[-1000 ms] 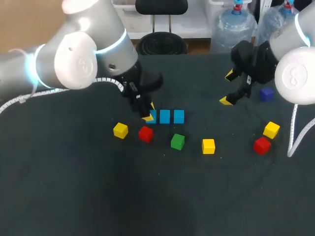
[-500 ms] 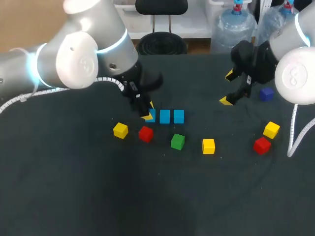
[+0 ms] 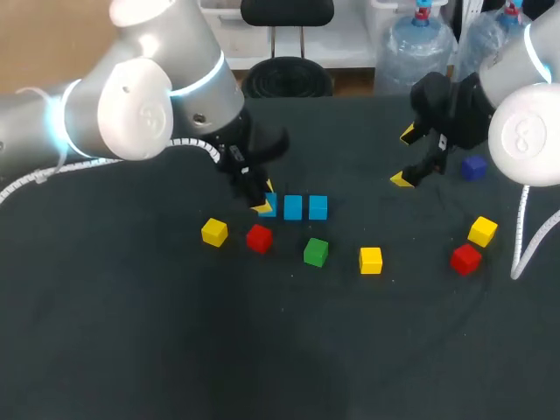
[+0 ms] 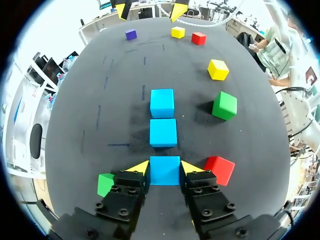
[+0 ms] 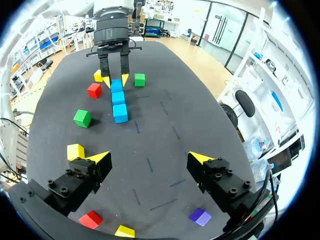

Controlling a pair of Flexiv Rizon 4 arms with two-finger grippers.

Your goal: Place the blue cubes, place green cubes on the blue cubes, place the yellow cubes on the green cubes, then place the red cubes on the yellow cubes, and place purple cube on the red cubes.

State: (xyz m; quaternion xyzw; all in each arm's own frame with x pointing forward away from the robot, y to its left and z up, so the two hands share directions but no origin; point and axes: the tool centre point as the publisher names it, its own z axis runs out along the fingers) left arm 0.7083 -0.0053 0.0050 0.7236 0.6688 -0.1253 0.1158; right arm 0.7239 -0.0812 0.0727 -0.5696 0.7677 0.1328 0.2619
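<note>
Three blue cubes lie in a row on the black table (image 3: 131,350). My left gripper (image 4: 165,168) is shut on the nearest blue cube (image 4: 165,170), which rests on the table in line with the second blue cube (image 4: 163,133) and the third blue cube (image 4: 162,103). In the head view the left gripper (image 3: 262,199) is at the row's left end, at the held blue cube (image 3: 270,207). My right gripper (image 3: 405,157) hangs open over the table's right part, nothing between its fingers; the purple cube (image 3: 473,167) sits just right of it.
A yellow cube (image 3: 214,232), a red cube (image 3: 259,238), a green cube (image 3: 316,252) and another yellow cube (image 3: 371,260) lie in front of the row. One more yellow cube (image 3: 482,231) and a red cube (image 3: 465,258) sit at the right. A second green cube (image 4: 106,184) lies beside my left finger.
</note>
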